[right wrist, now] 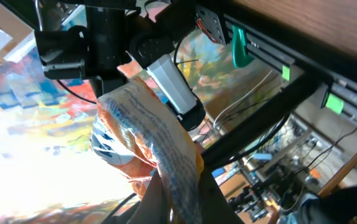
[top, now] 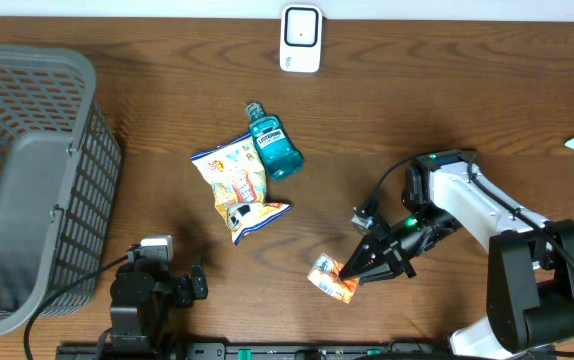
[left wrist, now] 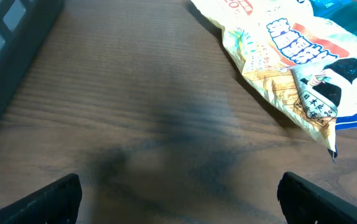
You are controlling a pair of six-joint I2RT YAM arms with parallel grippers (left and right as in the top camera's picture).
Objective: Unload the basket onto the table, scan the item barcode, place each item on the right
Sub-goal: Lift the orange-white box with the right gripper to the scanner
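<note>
One small orange packet [top: 329,280] is the item in play, pinched at one end by the right claw [top: 352,270], whose jaws are shut tight on it. In the overhead view the packet juts out past the fingertips toward the robot's left and the near edge of the bench [top: 447,100], with its long axis roughly across the line of the claw. The right wrist view shows its crinkled printed face close to the lens, but no barcode can be picked out there.

The white scanner [top: 300,38] stands at the far edge of the bench, well apart from the packet and a little to the robot's left of it. The coming move likely turns on this: the packet points away from the scanner, so the right arm would have to carry it across the bench and turn it to face the device.

Between the two lie a snack bag [top: 229,180] and a blue mouthwash bottle [top: 273,145], touching each other. The left claw [left wrist: 181,202] gapes wide and holds nothing, low over bare wood near the basket [top: 27,190].
</note>
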